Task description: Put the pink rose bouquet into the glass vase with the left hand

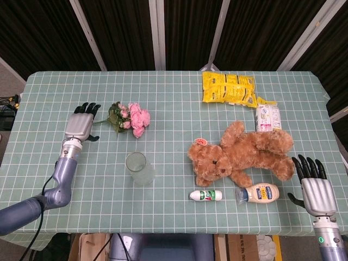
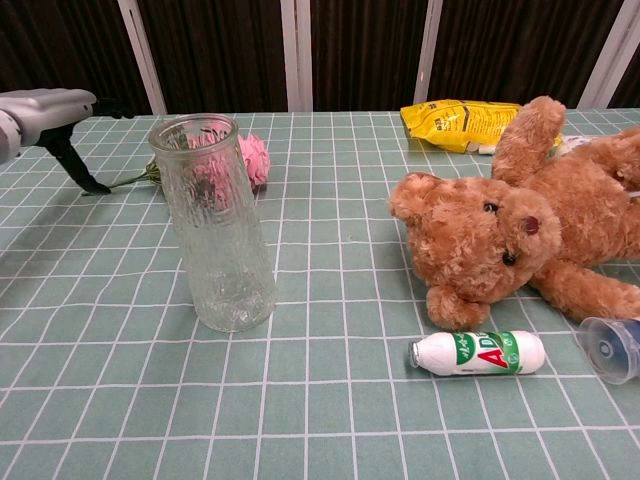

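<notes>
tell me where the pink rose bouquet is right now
In the head view the pink rose bouquet lies flat on the table's left half, beyond the glass vase, with the left hand just left of it over the stem end.

The flowers (image 1: 130,118) lie behind the vase (image 1: 140,168), nearer the table's (image 1: 163,98) left edge. The teddy bear (image 1: 244,154) lies right of the vase. A small bottle (image 1: 205,195) lies before the bear, near the front edge.

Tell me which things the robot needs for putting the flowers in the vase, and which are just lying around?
Needed for the job:
pink rose bouquet
glass vase
left hand, open beside the bouquet's stem

Just lying about:
teddy bear
yellow snack bag
small white bottle
mayonnaise bottle
tissue pack
</notes>
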